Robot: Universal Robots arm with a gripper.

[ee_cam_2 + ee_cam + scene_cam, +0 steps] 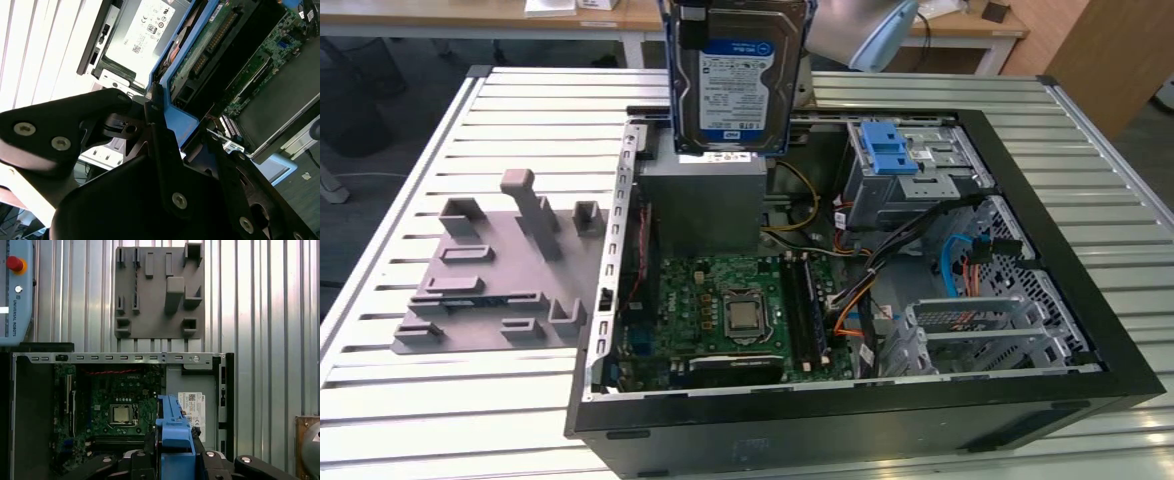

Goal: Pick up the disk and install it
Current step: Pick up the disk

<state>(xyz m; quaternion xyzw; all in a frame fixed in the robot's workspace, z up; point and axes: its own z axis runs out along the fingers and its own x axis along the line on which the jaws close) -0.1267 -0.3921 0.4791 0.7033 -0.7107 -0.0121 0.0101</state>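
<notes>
Because the exterior view stands off the arm, you see the whole disk (734,80) there. It hangs upright at the top centre of the frame, label towards the camera, above the power supply (700,195) in the open case (854,410). Whether its lower edge touches the supply cannot be told. That view also gives you the drive cage (907,170) with its blue latch (887,150) at the case's upper right, and the motherboard (720,310) at lower centre.

In both wrist views you see the disk edge-on, by its blue bracket (175,432), with the motherboard and the supply's white sticker beyond it.

Note the gripper (174,440): it is closed down to the disk's thickness. Its black fingers (160,145) press the bracket from both sides and carry the disk.

Observe the slatted metal table (520,400) under the case. A grey fixture (494,270) lies on it at the exterior view's left of the case. Wooden desks (480,15) line the top edge of that frame. In the first wrist view, a pendant (15,290) with a red button sits near the case.
</notes>
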